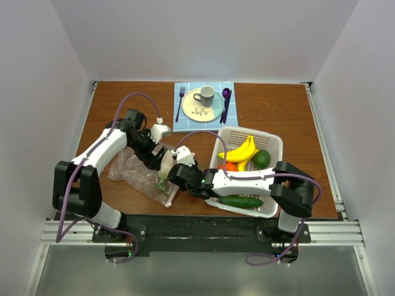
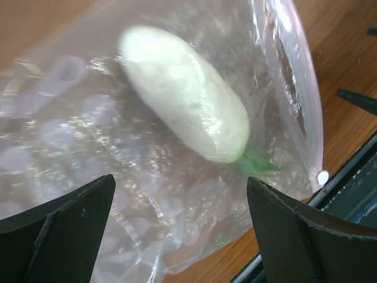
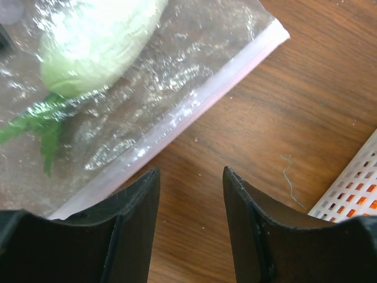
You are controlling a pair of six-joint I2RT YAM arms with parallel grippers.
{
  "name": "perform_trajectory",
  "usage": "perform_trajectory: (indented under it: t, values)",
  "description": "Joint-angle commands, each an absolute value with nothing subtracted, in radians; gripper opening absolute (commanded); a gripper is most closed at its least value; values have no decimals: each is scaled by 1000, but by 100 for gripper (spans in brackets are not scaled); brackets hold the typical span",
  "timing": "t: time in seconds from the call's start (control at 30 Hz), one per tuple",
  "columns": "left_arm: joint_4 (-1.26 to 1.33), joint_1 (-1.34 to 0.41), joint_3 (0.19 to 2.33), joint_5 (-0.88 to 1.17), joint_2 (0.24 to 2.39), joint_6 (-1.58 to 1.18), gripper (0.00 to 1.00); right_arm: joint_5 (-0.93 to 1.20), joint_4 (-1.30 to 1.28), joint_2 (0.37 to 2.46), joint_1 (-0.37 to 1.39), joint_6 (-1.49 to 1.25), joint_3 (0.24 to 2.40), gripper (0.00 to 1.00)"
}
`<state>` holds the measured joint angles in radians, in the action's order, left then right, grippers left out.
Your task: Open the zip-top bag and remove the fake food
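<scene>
One pale vegetable (image 2: 188, 112) lies inside the zip-top bag (image 1: 133, 169), the left gripper (image 2: 181, 178) hovering over it, jaws wide and empty. Rightward, the right gripper (image 3: 191, 171), also parted, sits beside the pink zip strip (image 3: 194, 109); I'd say it must pinch that edge next.

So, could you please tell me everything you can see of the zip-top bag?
The bag is clear, crinkly plastic with a pinkish zip strip along one edge. It lies on the wooden table, left of the basket, holding a pale vegetable with green leaves. The open left gripper hangs over it, the open right gripper by its zip edge.
</scene>
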<state>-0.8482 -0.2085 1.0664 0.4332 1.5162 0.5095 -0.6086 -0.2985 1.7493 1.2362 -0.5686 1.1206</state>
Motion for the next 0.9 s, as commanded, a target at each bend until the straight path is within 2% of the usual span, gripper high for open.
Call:
perform_trajectory:
  t: [0.0, 0.37, 0.87]
  values:
    - [-858, -101, 1158, 493, 1462, 558, 100, -638, -282, 1762, 1235, -601, 1108, 49]
    - [-602, -113, 1031, 469, 1580, 445, 99, -640, -295, 1786, 1233, -618, 1111, 48]
    - [-466, -149, 917, 339, 1623, 423, 100, -644, -245, 1835, 1230, -597, 1120, 48]
